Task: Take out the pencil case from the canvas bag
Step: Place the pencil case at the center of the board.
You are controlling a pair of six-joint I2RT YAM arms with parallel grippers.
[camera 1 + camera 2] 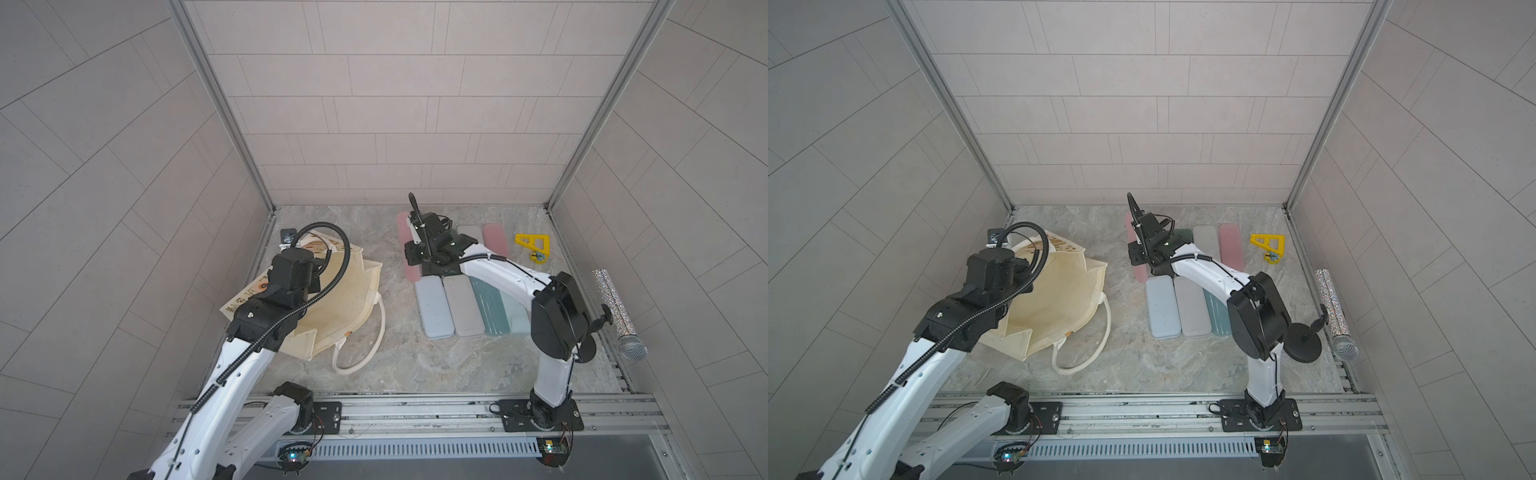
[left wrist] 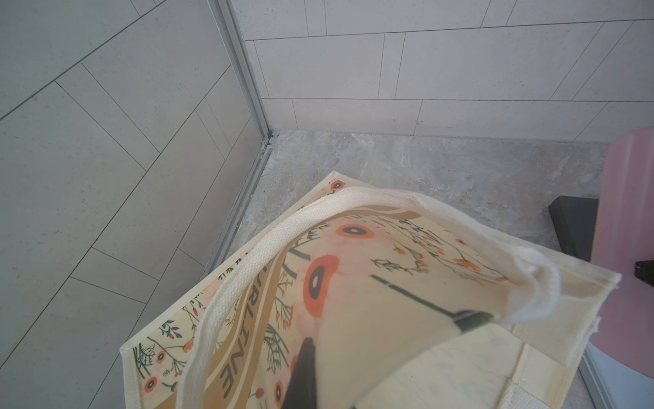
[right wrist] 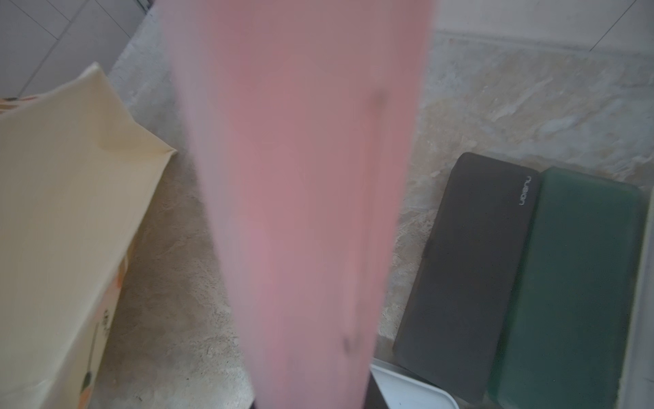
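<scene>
Bag (image 1: pixel 345 299), one, in closed left pincer (image 1: pixel 298 252), pink case (image 3: pixel 300 177), one, in closed right pincer (image 1: pixel 412 254)

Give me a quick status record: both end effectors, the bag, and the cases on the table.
left end effector: shut on bag wall, near the rim
right end effector: shut on pink case
bag state: slumped open on table; no case seen inside
pink case position: outside the bag, beside the laid-out cases
near row includes: blue case, grey case, teal case
far row includes: dark case, green case, second pink case
</scene>
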